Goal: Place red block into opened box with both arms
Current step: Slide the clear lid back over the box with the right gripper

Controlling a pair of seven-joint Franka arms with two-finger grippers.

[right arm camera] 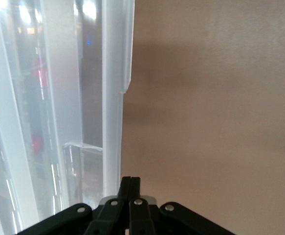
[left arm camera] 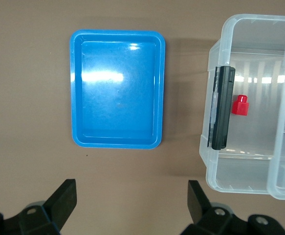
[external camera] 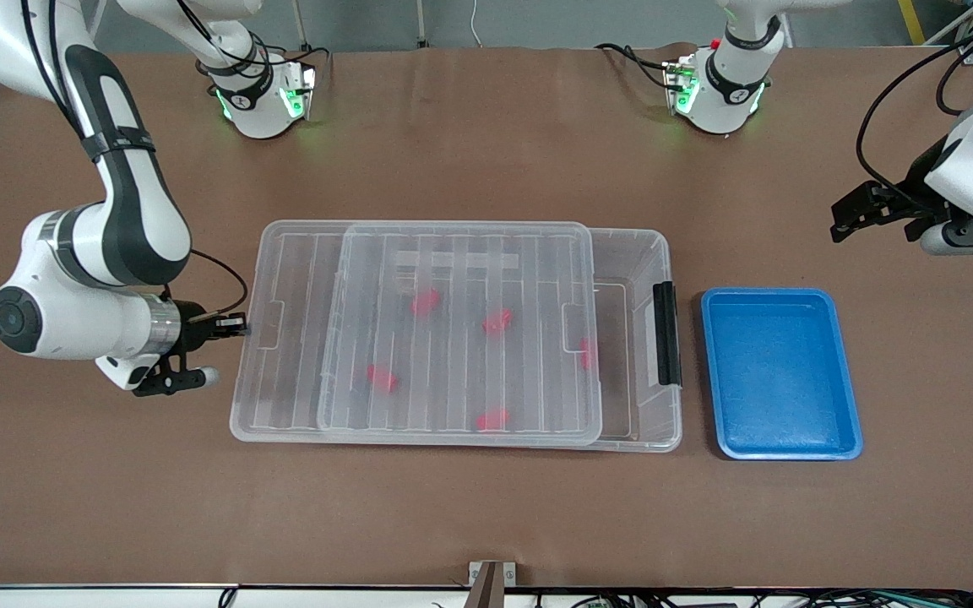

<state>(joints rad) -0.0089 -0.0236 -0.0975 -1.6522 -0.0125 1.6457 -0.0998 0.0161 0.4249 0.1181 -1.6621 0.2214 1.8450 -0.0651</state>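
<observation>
**Lid slid partway, five red blocks inside**

I see the box [external camera: 634, 338] at frame centre, long axis running arm to arm, black handle [external camera: 666, 333] toward the blue tray [external camera: 780, 374]. Its lid [external camera: 461, 329] sits shifted off the handle end. I count five red blocks [external camera: 425, 301] inside. My right gripper [external camera: 237, 325], fingers together, touches the lid's edge. My left gripper [external camera: 854, 218] waits, fingers apart, over bare surface [external camera: 486, 127].

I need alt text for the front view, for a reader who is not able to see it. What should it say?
A clear box lies on a brown table, its lid slid partly aside, with red blocks inside. The right gripper, shut, is at the box's end; the left gripper waits open above the table, near a blue tray.
</observation>
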